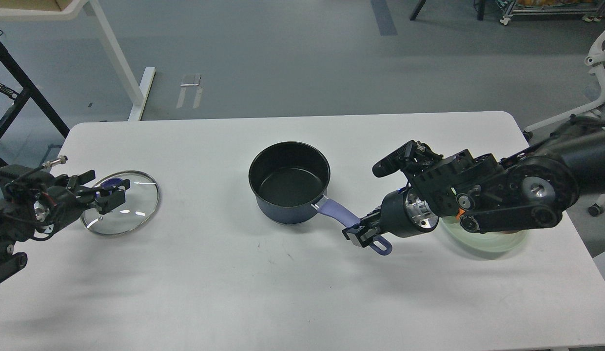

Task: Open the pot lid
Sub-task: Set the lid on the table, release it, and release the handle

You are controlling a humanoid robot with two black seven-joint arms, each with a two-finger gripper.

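Observation:
The dark navy pot [288, 183] stands uncovered at the table's middle, showing its black inside. Its lavender handle [334, 209] points to the lower right. My right gripper [364, 233] is shut on the handle near its holed end [382, 247]. The glass lid [131, 214] lies at the table's left, well apart from the pot. My left gripper [113, 192] reaches over the lid's middle with its fingers close together around the purple knob [109, 184], which is mostly hidden by them.
A pale green plate [482, 241] sits on the white table [282, 292] under my right forearm. The table's left edge is close to the lid. A white desk leg and a black frame stand on the floor beyond the table.

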